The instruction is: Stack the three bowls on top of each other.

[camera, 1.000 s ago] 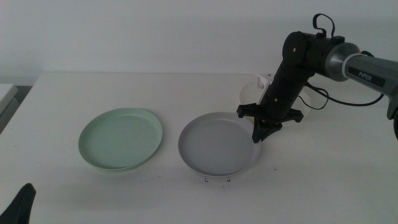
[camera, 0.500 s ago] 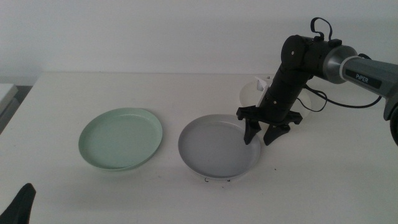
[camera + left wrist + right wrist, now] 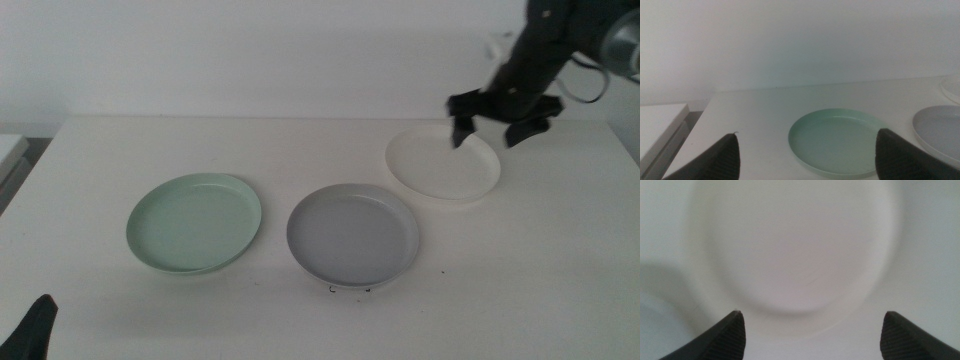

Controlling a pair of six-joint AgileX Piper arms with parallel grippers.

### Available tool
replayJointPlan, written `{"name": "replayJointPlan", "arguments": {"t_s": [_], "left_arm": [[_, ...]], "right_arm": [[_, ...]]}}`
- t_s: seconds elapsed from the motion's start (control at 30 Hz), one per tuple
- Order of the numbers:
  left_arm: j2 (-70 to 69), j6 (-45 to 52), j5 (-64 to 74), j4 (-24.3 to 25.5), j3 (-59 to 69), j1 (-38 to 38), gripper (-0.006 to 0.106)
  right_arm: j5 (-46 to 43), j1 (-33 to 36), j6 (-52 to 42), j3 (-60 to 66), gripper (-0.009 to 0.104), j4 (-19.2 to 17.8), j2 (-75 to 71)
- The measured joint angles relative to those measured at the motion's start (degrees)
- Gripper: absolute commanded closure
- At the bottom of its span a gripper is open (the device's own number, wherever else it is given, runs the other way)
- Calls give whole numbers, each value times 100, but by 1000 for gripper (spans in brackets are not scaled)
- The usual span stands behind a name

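right gripper (image 3: 490, 133) spread wide, empty, above far edge of white bowl (image 3: 443, 165), likely to grab rim. left gripper (image 3: 805, 155) waits, spread wide.

The left pincer (image 3: 805, 160) hangs over the white desk (image 3: 760, 115), its two dark jaws set wide apart with nothing between them. Beyond them the green bowl (image 3: 837, 141) sits flat on the desk, empty. Just beside it, apart from it, the grey bowl (image 3: 940, 131) is cut by the frame's edge. A sliver of the white bowl (image 3: 952, 87) shows farther back. A pale wall (image 3: 800, 40) rises behind.
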Motion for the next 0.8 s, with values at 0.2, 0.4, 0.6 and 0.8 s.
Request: {"name": "replayJointPlan", "arguments": {"t_s": [0.2,0.4,0.6,0.8], "left_arm": [[0,0,0,0,0,0,9],[0,0,0,0,0,0,9],[0,0,0,0,0,0,9],[0,0,0,0,0,0,9]], "right_arm": [[-145,-628,35,-606,26,10,621],[-131,-780,2,-1516,27,24,1547],[-129,-780,-10,-2207,28,77,2185],[-198,-780,-10,-2288,38,168,2356]]}}
